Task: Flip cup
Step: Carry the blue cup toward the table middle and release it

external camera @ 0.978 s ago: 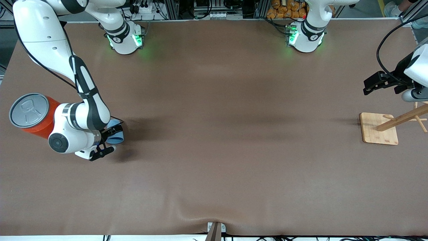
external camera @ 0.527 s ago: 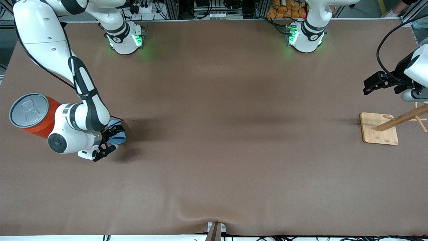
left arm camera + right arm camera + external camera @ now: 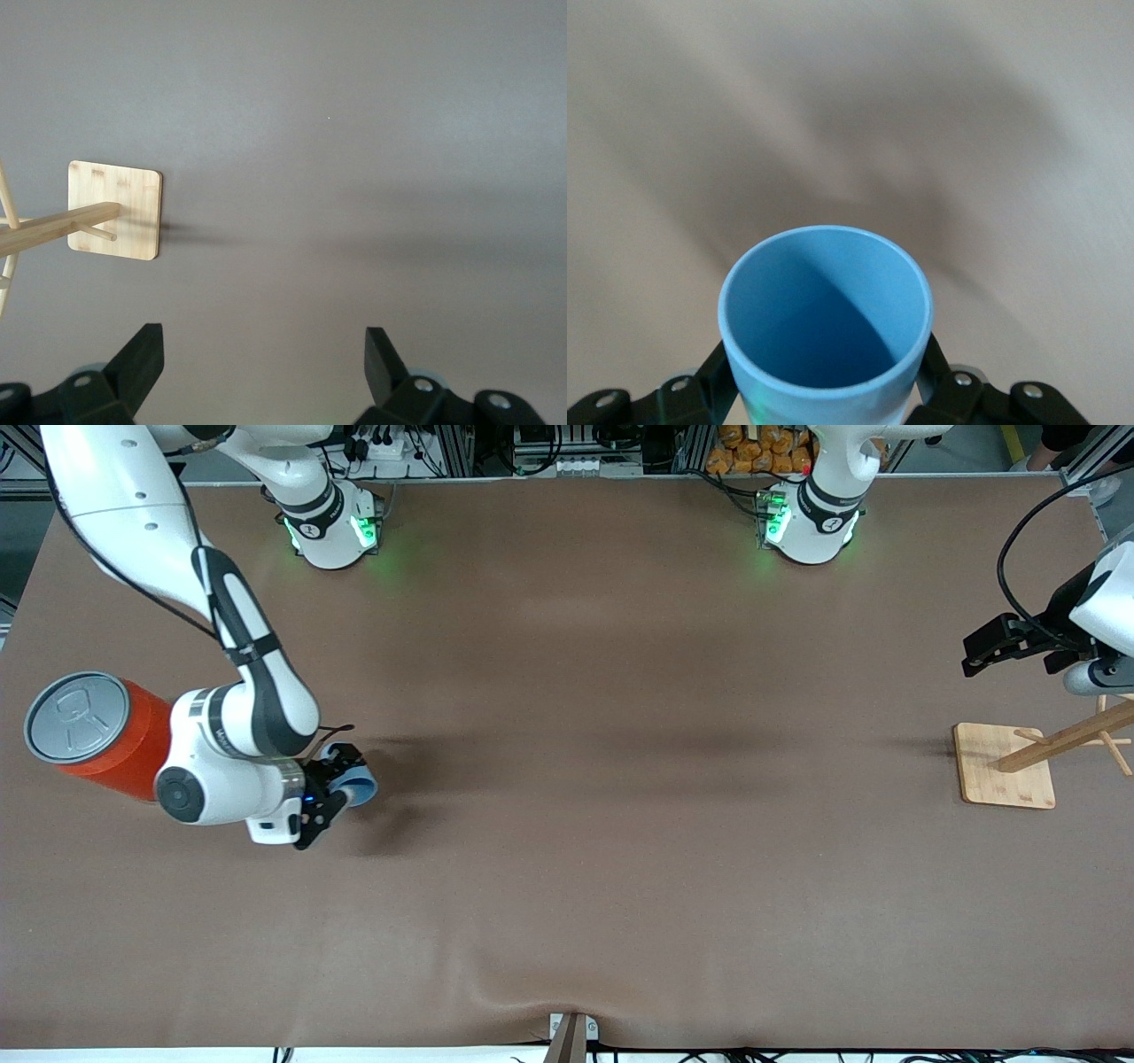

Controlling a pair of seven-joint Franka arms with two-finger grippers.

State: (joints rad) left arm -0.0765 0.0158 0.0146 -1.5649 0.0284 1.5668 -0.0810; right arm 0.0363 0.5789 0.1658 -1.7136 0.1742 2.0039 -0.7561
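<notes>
Matte light-blue plastic cup (image 3: 824,319), pale wood rack (image 3: 1005,765), smooth matte brown table (image 3: 620,824), glossy orange can (image 3: 97,735).

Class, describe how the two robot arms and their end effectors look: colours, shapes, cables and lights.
Both arms are glossy white rounded links with black joint bands. Their bases glow green. The right arm carries a thin black cable; its right end effector is black with two fingers. The left end effector is black too, fed by a looping black cable.

front: high, faces bases | wrists: look down at table (image 3: 567,868)
</notes>
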